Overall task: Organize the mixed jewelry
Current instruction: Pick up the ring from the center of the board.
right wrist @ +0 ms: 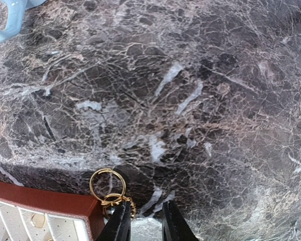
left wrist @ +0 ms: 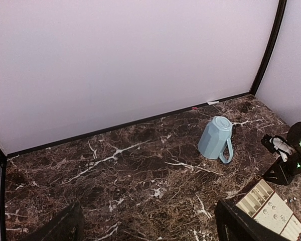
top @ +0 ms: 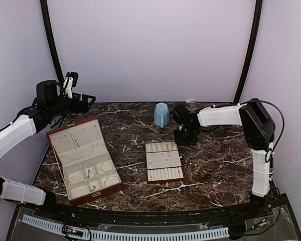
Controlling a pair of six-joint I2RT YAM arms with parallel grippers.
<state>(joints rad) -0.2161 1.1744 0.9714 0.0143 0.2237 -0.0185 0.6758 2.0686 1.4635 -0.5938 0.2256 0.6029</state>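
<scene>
"Mixed jewelry (right wrist: 112, 197): gold-coloured hoop on a short chain. Where is it found?"
"On the worktop, against the slotted tray's (right wrist: 45, 203) far rim. Judged light, thin, easily bent; best taken at the hoop. Right gripper (right wrist: 145, 206) is held narrowly apart beside the chain, nothing clamped; left gripper (left wrist: 148, 223) is spread wide."

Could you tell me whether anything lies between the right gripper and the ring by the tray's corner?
Yes: the right gripper is right beside the gold-coloured ring, with the short gold-coloured chain between them.
</scene>
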